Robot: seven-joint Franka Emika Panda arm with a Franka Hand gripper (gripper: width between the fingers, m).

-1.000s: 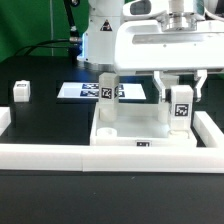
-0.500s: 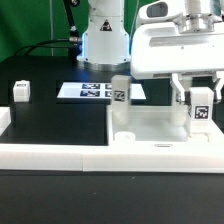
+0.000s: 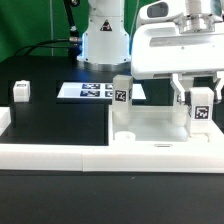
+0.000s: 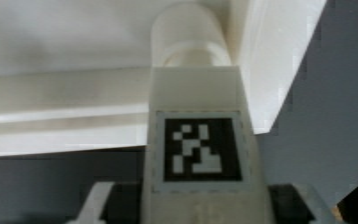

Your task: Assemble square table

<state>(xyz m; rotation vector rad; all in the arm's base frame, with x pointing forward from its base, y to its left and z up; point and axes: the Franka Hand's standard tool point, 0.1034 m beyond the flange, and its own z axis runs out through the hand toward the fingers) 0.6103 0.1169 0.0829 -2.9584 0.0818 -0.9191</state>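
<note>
The white square tabletop (image 3: 155, 126) lies at the exterior view's right, against the front rail. One tagged leg (image 3: 121, 101) stands upright at its far left corner. My gripper (image 3: 200, 104) is shut on a second tagged leg (image 3: 201, 116), held upright at the tabletop's right side. In the wrist view this leg (image 4: 201, 120) fills the middle, and the gripper (image 4: 202, 208) clamps its near end between both fingers (image 4: 108, 205). The tabletop (image 4: 69, 95) shows pale behind it. Another loose leg (image 3: 21, 91) lies far off at the exterior view's left.
The marker board (image 3: 88, 91) lies flat on the black table behind the tabletop. A long low white border rail (image 3: 60, 156) runs along the front and turns up the left side (image 3: 4, 122). The robot's base (image 3: 103, 40) stands at the back.
One second ago the gripper, the held leg and the tabletop stood further to the exterior view's left; they shifted right together. Over the last half second nothing moved.
</note>
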